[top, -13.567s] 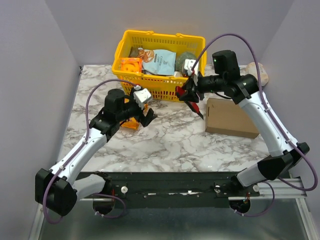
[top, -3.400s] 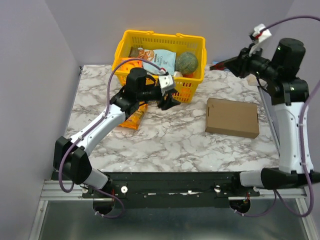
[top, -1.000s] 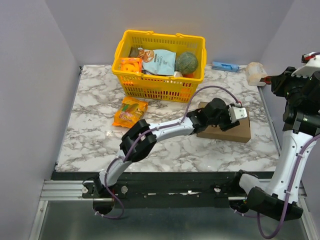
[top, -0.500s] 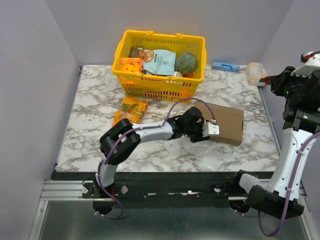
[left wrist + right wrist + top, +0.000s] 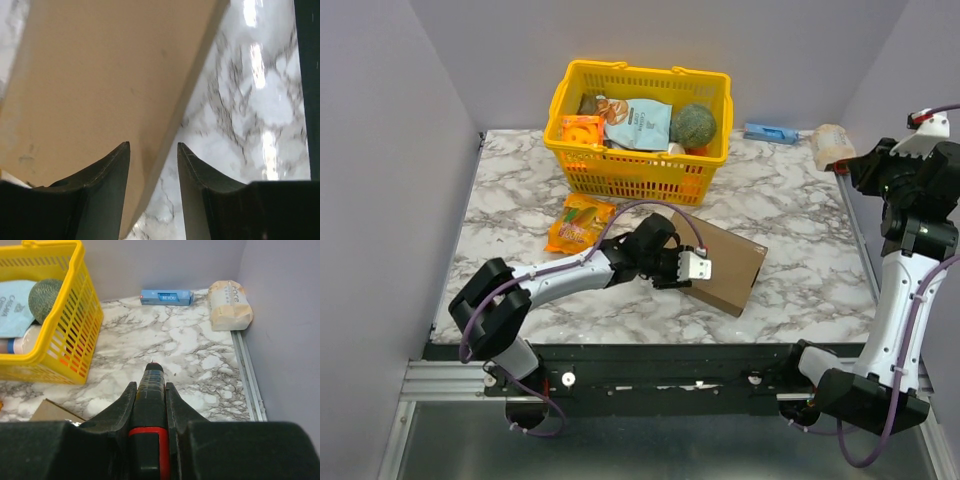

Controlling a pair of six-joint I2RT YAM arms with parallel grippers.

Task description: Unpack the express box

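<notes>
brown cardboard express box lies near, right of centre, long axis apparently slanting near-to-far, its near edge between the parted jaws of the closer left gripper; right gripper, clamped on a red-banded tool, hangs well apart at far right.

The box, blurred, runs off the left wrist view's top and left, its near end behind the left fingers. The right wrist view catches only a corner.
</notes>
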